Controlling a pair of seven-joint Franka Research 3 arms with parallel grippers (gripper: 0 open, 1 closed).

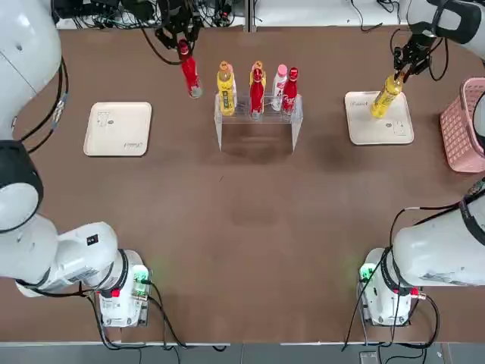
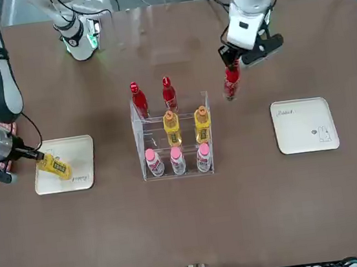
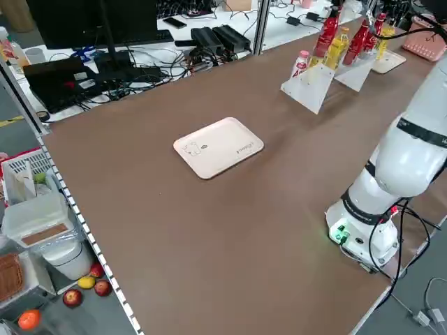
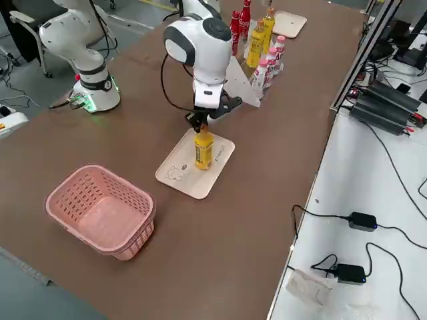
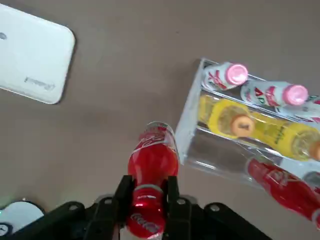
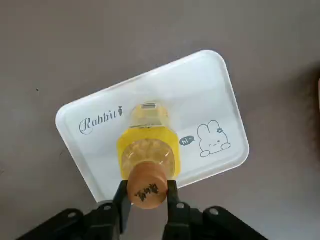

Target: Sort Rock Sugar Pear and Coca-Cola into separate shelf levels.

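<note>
With seven bottles already on the shelf levels point(image 1: 256, 121), the left gripper point(image 1: 180, 47) clamps a Coca-Cola point(image 1: 189, 76) beside it while the right gripper point(image 1: 404, 70) clamps a Rock Sugar Pear point(image 1: 386, 97).

shelf levels point(image 1: 256, 121) — between 2 trays point(image 1: 117, 129)

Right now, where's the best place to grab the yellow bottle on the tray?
Probably by its orange cap, from above: the yellow bottle stands upright on the white tray with its neck clear, just where the right hand grips it.
</note>
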